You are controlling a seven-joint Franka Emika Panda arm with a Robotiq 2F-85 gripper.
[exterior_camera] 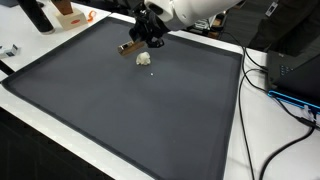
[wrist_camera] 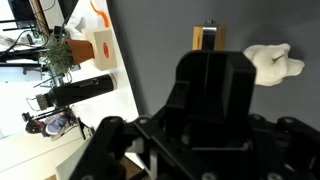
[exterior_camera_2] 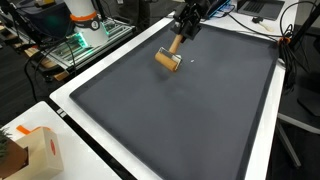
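**Roller held over the dark mat**

In an exterior view, the tool point(exterior_camera: 147, 39) hung over the far part of a dark grey mat point(exterior_camera: 120, 115) that covered the white table point(exterior_camera: 241, 120). A wooden roller point(exterior_camera: 130, 47) stuck out from it, low over the mat. A small white wad point(exterior_camera: 144, 59) lay on the mat just beside the roller, apart from it.

In an exterior view from another side, the tool point(exterior_camera_2: 181, 35) was closed narrowly on the top of the roller point(exterior_camera_2: 169, 56). The roller showed a pale tan handle slanting down to a wider, cylindrical head with a darker underside. The head sat close above the mat point(exterior_camera_2: 180, 120).

In the wrist view, the tool's black body hid its fingers. Beyond it a short piece of the roller point(wrist_camera: 207, 39) showed, light wood with a small metal fitting at its end. The crumpled wad point(wrist_camera: 272, 63) lay near it on the mat.
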